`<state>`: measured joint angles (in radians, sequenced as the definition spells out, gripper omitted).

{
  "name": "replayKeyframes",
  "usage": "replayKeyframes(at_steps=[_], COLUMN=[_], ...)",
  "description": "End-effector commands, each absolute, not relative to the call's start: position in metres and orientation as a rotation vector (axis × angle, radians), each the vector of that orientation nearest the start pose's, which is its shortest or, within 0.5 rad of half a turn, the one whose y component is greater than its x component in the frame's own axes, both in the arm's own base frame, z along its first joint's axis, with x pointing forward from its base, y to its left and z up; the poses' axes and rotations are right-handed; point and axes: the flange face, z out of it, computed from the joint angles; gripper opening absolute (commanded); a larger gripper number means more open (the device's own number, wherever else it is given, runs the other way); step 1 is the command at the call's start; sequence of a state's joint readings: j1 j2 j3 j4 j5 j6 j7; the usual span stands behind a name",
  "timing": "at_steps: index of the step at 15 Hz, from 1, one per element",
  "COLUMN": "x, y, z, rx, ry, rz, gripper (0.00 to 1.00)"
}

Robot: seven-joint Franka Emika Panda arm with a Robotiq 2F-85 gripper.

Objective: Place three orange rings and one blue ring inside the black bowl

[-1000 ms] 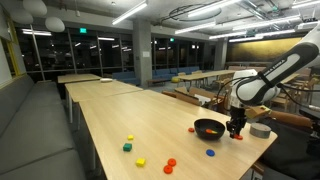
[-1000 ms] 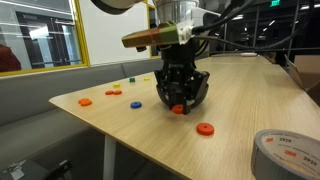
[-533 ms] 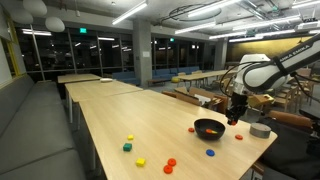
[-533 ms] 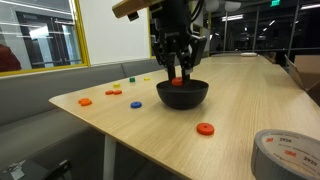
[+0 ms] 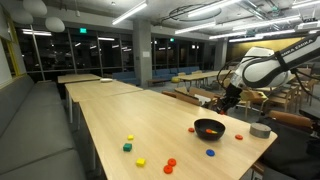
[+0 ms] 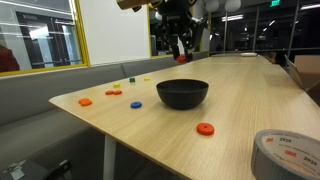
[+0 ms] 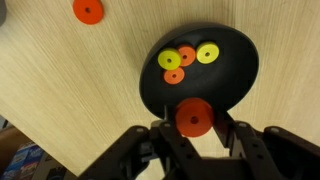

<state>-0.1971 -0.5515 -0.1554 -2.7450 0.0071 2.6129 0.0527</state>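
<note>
In the wrist view my gripper is shut on an orange ring, held above the near rim of the black bowl. Two orange rings and two yellow discs lie inside the bowl. In both exterior views the gripper hangs well above the bowl. The blue ring lies on the table beside the bowl. Another orange ring rests flat on the wood close to the bowl.
Two more orange rings lie near the table's front edge, and one beside the bowl. Yellow blocks and a green block sit mid-table. A grey tape roll stands at the table's corner.
The gripper has risen from the tabletop beside the bowl with the orange ring in it and now hangs high above the bowl.
</note>
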Motion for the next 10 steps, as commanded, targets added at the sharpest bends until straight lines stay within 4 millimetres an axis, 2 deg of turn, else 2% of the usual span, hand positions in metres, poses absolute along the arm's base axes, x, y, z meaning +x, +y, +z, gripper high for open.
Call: replayKeyframes(at_steps=[1, 7, 8, 9, 10], x=[0.378, 0.389, 0.391, 0.391, 0.392], y=[-0.13, -0.13, -0.13, -0.131, -0.131], z=[0.413, 0.373, 0.368, 0.363, 0.359], rx=[-2.929, -2.919, -2.917, -2.916, -2.913], ry=[0.634, 0.668, 0.677, 0.683, 0.694], rz=[-0.706, -0.583, -0.56, -0.539, -0.523], gripper=[0.27, 0.27, 0.3, 0.54, 0.68])
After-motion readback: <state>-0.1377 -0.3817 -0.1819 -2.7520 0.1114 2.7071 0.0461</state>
